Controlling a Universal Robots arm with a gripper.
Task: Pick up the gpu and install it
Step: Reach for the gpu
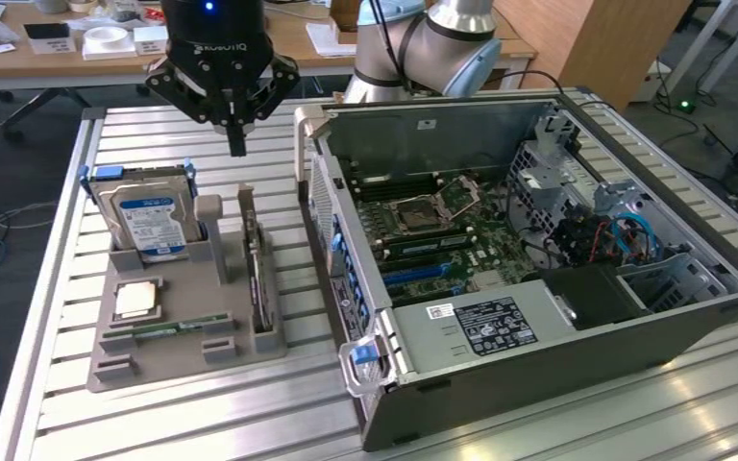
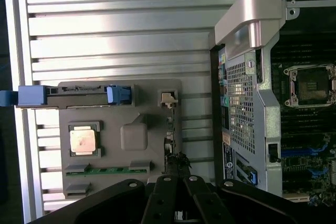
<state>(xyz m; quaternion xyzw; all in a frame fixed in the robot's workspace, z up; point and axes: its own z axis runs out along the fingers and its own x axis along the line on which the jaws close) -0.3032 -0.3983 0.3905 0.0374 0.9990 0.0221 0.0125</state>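
The gpu point(image 1: 258, 264) stands on edge in a slot of the grey holder point(image 1: 170, 360), on the side nearest the open computer case point(image 1: 498, 336). In the wrist view the gpu point(image 2: 169, 129) shows edge-on as a thin dark strip in the holder point(image 2: 113, 114). My gripper point(image 1: 235, 144) hangs above the far end of the holder, fingers pointing down, shut, with nothing between them. In the wrist view the gripper point(image 2: 176, 167) sits over one end of the gpu's edge, apart from it.
The holder also carries a silver hard drive point(image 1: 149, 219) with blue clips, a square CPU point(image 1: 135, 300) and a RAM stick point(image 1: 164, 328). Inside the case lie the motherboard point(image 1: 427, 230) and its blue slots point(image 1: 421, 274). The slatted metal table point(image 1: 151, 423) ends at the exterior view's left.
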